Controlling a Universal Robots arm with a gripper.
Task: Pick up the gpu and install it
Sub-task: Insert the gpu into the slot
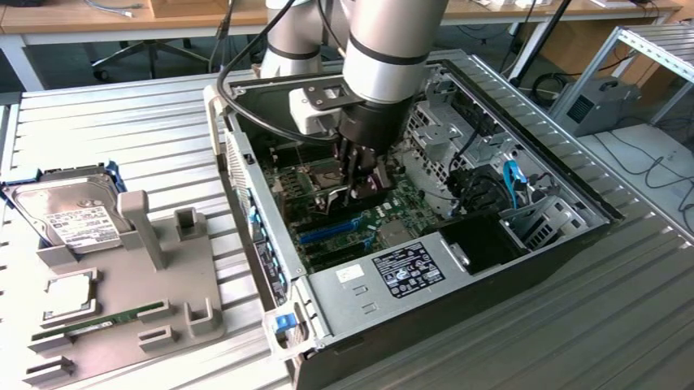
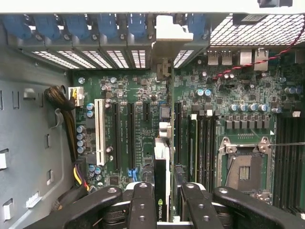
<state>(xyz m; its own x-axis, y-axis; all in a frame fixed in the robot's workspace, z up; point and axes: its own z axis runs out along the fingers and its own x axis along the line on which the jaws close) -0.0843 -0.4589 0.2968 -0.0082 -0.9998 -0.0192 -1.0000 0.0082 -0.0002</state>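
Surface: ribbed metal table (image 1: 119, 130) with an open computer case (image 1: 564, 244) lying on it.
Claw: gripper (image 2: 163, 191) down inside the case, closed on the gpu (image 2: 161, 181).
Gpu: held edge-on, upright above the motherboard (image 2: 143, 86), over the slots beside the white slot (image 2: 99, 131).
Tray: grey holder (image 1: 162, 309) at the exterior view's left, with a hard drive (image 1: 71, 215).

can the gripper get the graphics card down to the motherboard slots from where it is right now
Probably yes. The gripper holds the graphics card edge-on just above the motherboard, and nothing appears to lie across the slots below it.
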